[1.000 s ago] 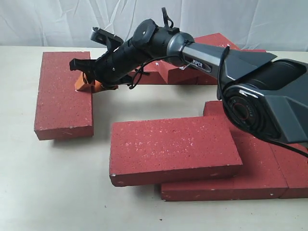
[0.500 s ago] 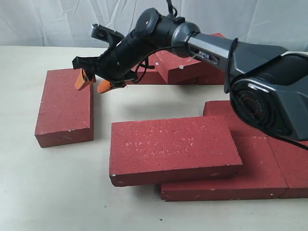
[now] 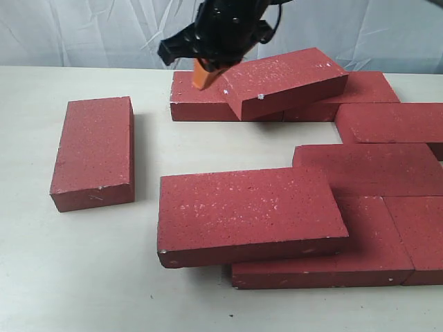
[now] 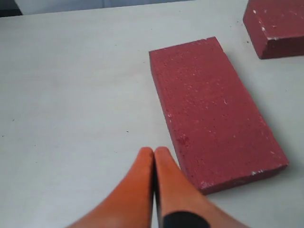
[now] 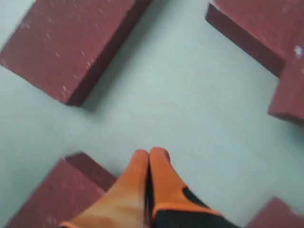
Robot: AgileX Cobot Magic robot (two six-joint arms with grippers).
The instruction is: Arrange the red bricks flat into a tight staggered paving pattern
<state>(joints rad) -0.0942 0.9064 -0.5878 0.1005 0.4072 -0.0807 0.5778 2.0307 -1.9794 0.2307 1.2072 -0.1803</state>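
Note:
Several red bricks lie on the pale table. One lone brick (image 3: 93,149) lies flat at the left, lengthwise front to back. A big brick (image 3: 249,211) rests on top of the flat bricks (image 3: 367,169) at the right front. At the back a tilted brick (image 3: 284,81) leans over a flat one (image 3: 194,100). My right gripper (image 3: 205,76) hangs shut and empty above the back bricks' left end; its wrist view shows the fingertips (image 5: 150,154) pressed together over bare table. My left gripper (image 4: 154,152) is shut, empty, beside the lone brick (image 4: 213,109).
More flat bricks (image 3: 391,119) fill the right side up to the frame edge. A white cloth backdrop (image 3: 83,31) closes the far side. Bare table (image 3: 208,149) lies between the lone brick and the stacked ones.
My right gripper let go of the lone brick's far end, rose and swung back to the right, and its jaws went from open to shut. The lone brick now lies flat.

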